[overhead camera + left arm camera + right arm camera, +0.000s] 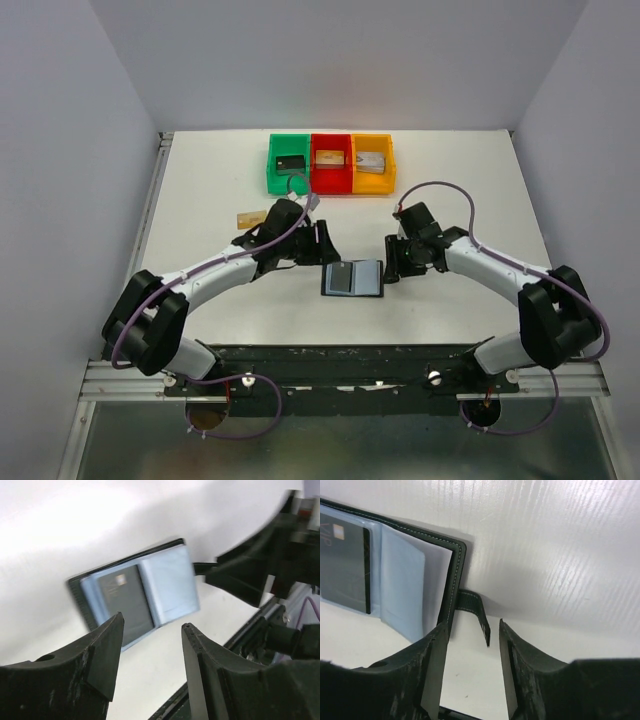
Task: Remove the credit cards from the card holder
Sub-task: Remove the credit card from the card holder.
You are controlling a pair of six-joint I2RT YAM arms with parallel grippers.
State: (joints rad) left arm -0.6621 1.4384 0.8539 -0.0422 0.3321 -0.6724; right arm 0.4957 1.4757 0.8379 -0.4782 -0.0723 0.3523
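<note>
Card holder [352, 279] lies open flat on the white table [200, 200], mid-near, btwn the two grippers. It has a black grained outer w/ pale stitching along the edge and glossy bluish-grey clear plastic pockets inside. The left pocket holds a dark card [125, 600] w/ a small gold square chip near its top. There is faint lettering by the chip, too blurred to read. The right pocket looks pale, contents unclear. A black stitched strap tab [475, 610] sticks out of the holder's right edge. L gripper [152, 650] has its jaws spread w/ nothing btwn them, just left of the holder. R gripper [470, 660] also has its jaws spread, w/ the strap tab's end in the gap but not pinched. A tan card [250, 218] lies flat on the table, far-left of the L gripper. At the far side sit three plastic bins in a row: green bin [289, 165] w/ a black block, red bin [331, 163] w/ a tan block, orange bin [373, 163] w/ a grey block.
</note>
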